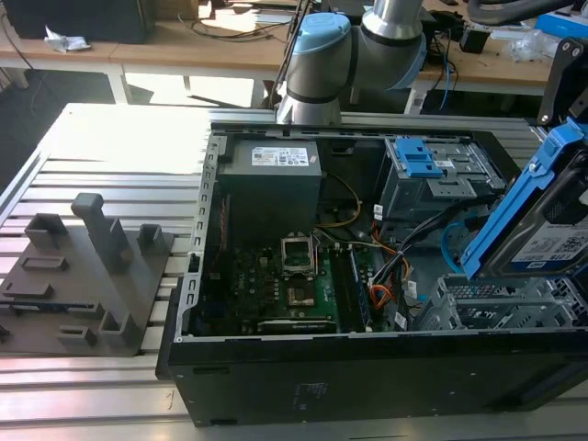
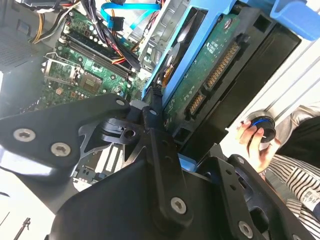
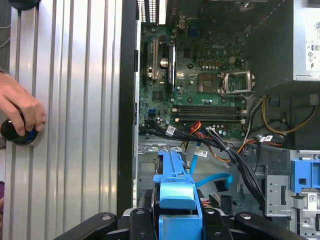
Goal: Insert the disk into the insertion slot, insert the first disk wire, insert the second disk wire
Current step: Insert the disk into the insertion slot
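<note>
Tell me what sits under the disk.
The tool holds the disk tilted above the grey perforated insertion slot. The light-blue second disk wire curls nearby. The disk covers part of the slot, so what lies there cannot be seen.

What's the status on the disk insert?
Gripper shut on the disk, tilted, above the insertion slot, not in. Second disk wire loops close by. Person's hand outside the case.
</note>
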Available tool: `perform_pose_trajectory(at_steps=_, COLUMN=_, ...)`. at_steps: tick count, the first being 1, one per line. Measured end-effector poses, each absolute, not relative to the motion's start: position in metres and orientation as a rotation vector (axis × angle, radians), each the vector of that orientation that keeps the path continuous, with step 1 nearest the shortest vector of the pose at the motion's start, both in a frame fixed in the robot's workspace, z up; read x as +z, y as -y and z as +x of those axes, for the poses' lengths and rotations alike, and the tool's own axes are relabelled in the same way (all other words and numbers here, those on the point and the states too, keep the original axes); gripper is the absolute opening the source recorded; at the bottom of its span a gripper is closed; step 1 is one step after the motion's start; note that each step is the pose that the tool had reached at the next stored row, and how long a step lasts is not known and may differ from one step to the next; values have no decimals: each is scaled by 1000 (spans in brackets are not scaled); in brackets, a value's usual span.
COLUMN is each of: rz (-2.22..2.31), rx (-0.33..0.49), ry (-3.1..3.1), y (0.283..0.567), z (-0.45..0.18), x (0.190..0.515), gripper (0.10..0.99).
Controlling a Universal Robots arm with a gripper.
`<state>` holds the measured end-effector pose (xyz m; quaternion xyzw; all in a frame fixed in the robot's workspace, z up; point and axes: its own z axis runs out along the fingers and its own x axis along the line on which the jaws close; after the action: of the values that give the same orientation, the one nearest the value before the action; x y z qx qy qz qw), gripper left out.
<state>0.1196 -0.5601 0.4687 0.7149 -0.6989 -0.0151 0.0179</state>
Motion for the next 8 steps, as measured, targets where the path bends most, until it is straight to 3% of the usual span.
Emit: perform_pose_trajectory(at_steps=8, rz=2221, rx=-47, ry=2171, y=560, z=120, x=464, gripper=365)
